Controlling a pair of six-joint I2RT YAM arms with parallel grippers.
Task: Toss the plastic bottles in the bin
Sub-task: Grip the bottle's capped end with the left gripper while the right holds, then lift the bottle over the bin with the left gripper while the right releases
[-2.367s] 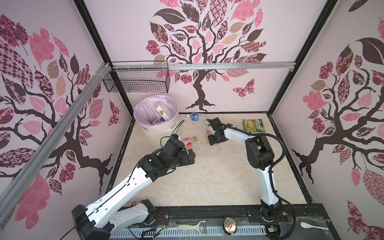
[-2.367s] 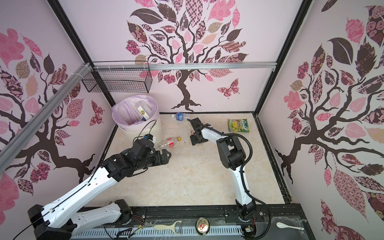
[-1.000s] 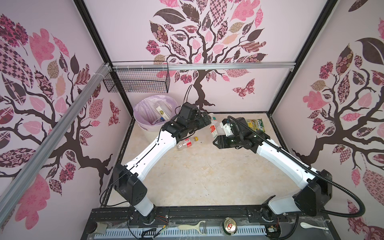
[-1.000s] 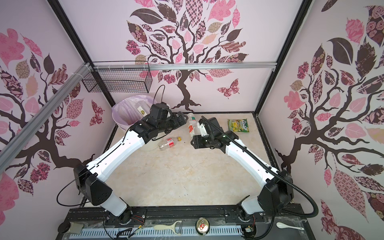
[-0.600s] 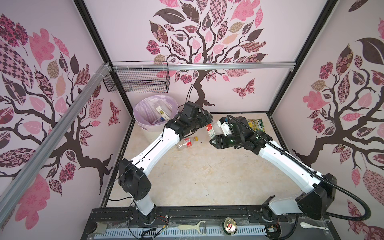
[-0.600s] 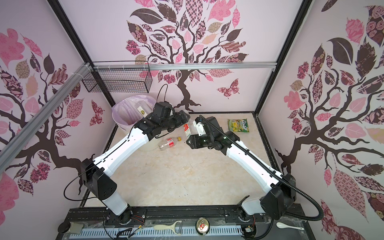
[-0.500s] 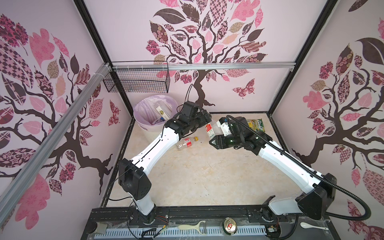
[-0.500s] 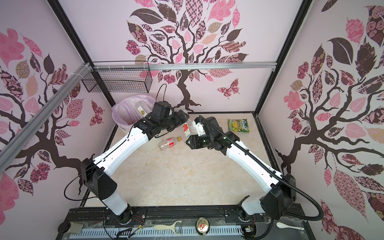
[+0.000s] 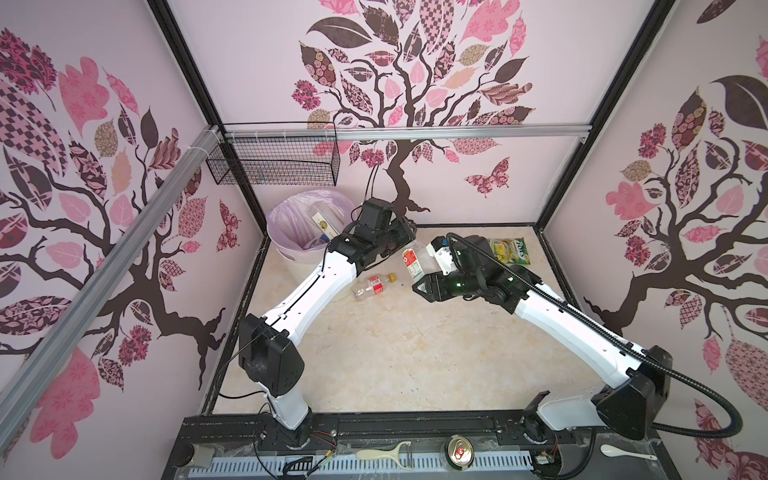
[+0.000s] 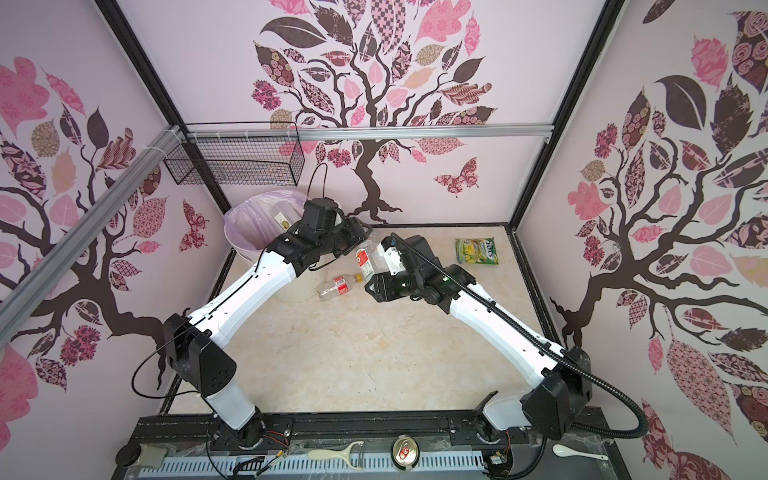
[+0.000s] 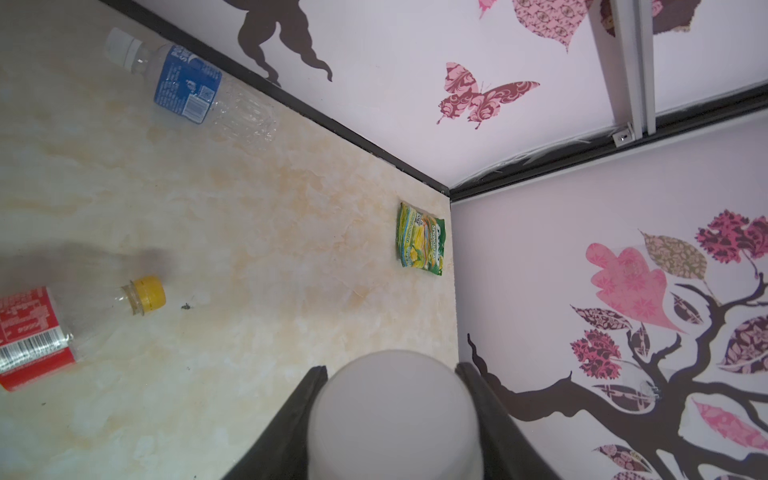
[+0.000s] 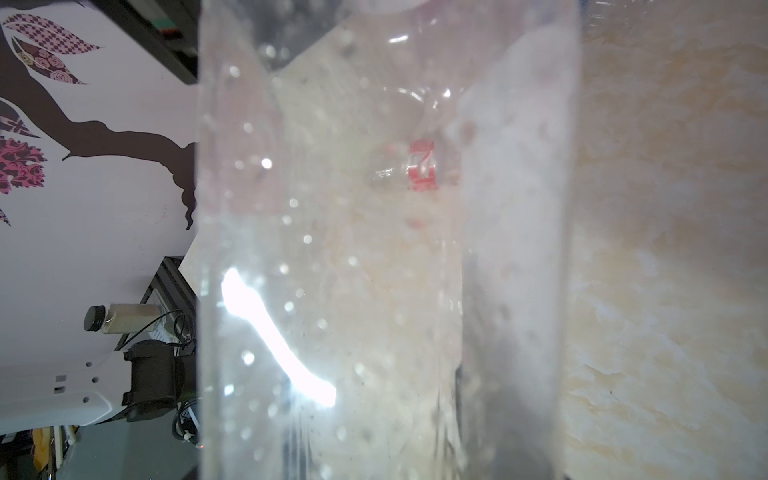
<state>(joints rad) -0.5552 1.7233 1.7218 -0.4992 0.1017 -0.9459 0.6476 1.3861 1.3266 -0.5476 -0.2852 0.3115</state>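
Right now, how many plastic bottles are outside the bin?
3: raised bottle held by left hand and right hand; yellow-capped bottle on the floor; blue-labelled bottle by the back wall. Others may be hidden.

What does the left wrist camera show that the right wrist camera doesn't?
Only left wrist: the snack packet, and the left pincer closed on the white cap of the held bottle. Only right wrist: that bottle's clear body filling the frame, and a black-capped jar. Both: marble floor, tree-decal wall, the blue-label bottle, and the red-label bottle, blurred through plastic in the right wrist view.
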